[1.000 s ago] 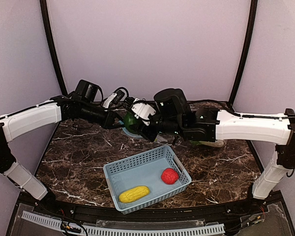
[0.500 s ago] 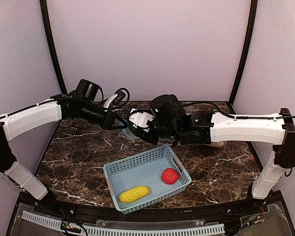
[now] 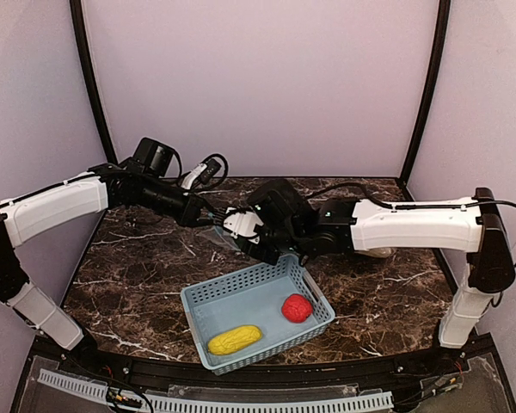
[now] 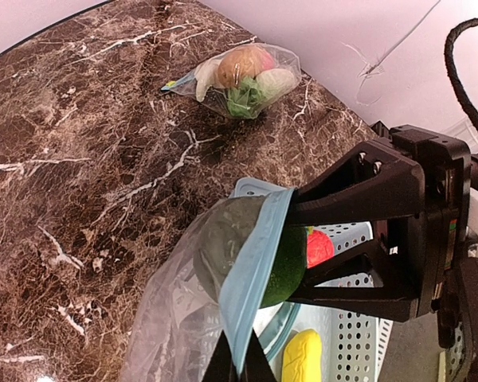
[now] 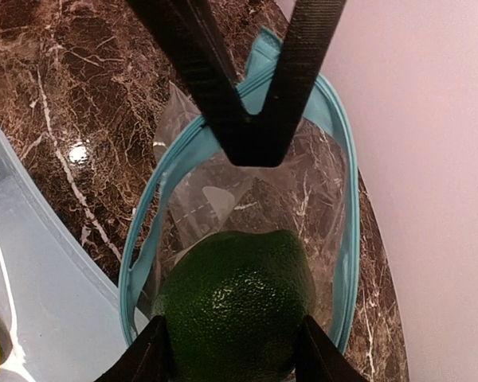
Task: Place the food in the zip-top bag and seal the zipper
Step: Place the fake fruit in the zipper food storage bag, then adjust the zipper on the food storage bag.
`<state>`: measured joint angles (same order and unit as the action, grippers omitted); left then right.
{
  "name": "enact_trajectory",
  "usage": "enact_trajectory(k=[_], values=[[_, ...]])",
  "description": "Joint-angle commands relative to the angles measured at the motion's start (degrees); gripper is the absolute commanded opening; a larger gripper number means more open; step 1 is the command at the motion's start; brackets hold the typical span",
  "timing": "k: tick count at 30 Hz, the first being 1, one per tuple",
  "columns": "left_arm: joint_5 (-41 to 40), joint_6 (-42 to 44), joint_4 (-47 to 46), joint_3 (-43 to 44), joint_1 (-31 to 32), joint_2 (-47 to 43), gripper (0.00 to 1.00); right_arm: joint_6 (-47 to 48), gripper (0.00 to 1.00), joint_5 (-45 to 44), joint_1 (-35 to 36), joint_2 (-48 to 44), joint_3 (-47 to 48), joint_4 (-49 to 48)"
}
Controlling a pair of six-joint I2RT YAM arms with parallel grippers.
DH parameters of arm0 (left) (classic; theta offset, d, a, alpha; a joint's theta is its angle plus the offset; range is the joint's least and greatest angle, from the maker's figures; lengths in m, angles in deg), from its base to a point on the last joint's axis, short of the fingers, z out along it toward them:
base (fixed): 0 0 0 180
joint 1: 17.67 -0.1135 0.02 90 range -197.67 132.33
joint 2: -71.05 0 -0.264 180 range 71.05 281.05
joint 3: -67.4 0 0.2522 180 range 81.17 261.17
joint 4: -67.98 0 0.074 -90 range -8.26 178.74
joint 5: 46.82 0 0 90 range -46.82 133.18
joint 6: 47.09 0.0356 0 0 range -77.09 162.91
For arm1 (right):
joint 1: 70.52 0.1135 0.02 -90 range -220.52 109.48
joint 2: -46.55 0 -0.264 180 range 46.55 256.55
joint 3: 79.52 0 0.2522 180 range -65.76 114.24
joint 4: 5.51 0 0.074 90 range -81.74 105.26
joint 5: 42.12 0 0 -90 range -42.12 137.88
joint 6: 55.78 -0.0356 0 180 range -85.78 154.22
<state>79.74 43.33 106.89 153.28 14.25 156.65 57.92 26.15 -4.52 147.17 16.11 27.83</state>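
Marble worktop (image 3: 138, 275), mid-frame: your right tool (image 5: 233, 350) is half open, gripping the dark green fruit (image 5: 235, 294) in the zip-top bag (image 5: 223, 199) mouth. Your left tool (image 5: 251, 143) is pinched shut on its rim. Fruit's underside is cut off.

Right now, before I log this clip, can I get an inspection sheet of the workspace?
Surface: dark marble table, white veins.
Job's things: zip-top bag held open; dark green fruit partway through its mouth; corn and red fruit in the blue basket.
Clutter: second filled bag lying at the far side.
Tools: left tool shut on the bag rim; right tool half open, gripping the dark green fruit.
Cables: black cable loops by the right wrist.
Surroundings: lilac walls, frame posts.
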Motion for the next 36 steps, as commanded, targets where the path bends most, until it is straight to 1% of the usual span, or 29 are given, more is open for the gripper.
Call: enact_trajectory(k=[1, 5, 8, 13, 17, 20, 23, 30, 36], values=[[0.1, 0.7, -0.9, -0.1, -0.3, -2.7, 0.01, -4.3, 0.49, -3.9, -0.1, 0.7, 1.9, 3.0], [0.7, 0.2, -1.0, -0.1, -0.3, -1.9, 0.01, -7.6, 0.67, -0.2, -0.2, -0.5, 2.3, 3.0], [0.6, -0.1, -1.0, -0.1, -0.3, -1.7, 0.01, -10.8, 0.77, 3.7, -0.2, -2.3, 2.8, 3.0], [0.3, -0.1, -1.3, -0.3, -0.3, -1.4, 0.01, -16.8, 0.89, 9.1, -0.2, -6.5, 1.6, 0.2], [0.6, -0.1, -1.5, -0.3, -0.3, -1.3, 0.01, -23.3, 0.95, 6.9, -0.5, -8.4, -0.1, -3.7], [1.0, -0.1, -1.6, -0.4, -0.3, -1.2, 0.01, -29.2, 0.97, 5.2, -1.6, -8.1, -0.6, -5.5], [1.4, -0.2, -1.8, -0.4, -0.3, -1.1, 0.01, -31.7, 0.98, 8.2, -3.0, -6.9, -0.9, -7.6], [3.1, -0.1, -2.0, -0.5, -0.2, -1.2, 0.01, -34.1, 0.99, 11.4, -5.7, -2.9, 0.2, -9.5], [5.8, -0.1, -2.6, -0.6, -0.2, -1.4, 0.01, -35.0, 0.99, 14.3, -7.7, -1.4, -0.5, -11.1]])
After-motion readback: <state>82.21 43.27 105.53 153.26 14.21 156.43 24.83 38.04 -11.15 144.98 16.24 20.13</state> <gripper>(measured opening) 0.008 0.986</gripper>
